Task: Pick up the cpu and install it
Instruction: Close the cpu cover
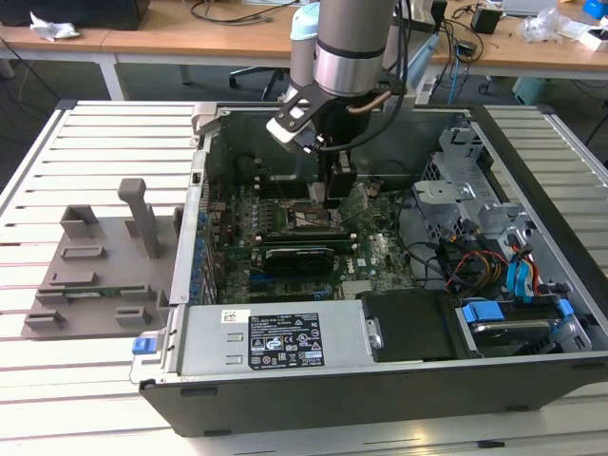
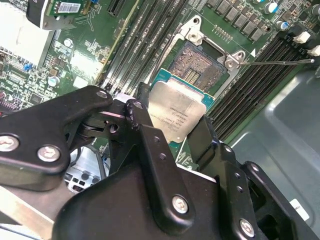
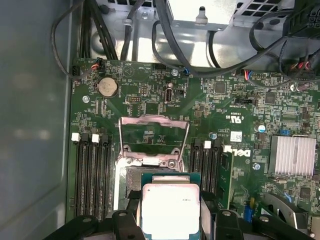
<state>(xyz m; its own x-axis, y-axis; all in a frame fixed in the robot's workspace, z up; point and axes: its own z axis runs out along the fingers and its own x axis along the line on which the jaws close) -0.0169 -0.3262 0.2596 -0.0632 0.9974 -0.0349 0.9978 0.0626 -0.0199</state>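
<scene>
Silver-topped, the small flat square cpu (image 2: 177,107) is clamped in the black two-fingered gripper (image 2: 170,122), hovering near the open metal-framed socket (image 2: 197,65); the install step seems underway, calling for square alignment.

Slatted table (image 1: 95,142) — desks (image 1: 142,43) behind

Arm (image 1: 351,47) points down, fingers (image 2: 143,126) clamping the cpu (image 2: 176,112).

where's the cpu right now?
In the second wrist view the cpu is clamped in the gripper, tilted just over the open socket on the motherboard, with memory slots alongside.
</scene>
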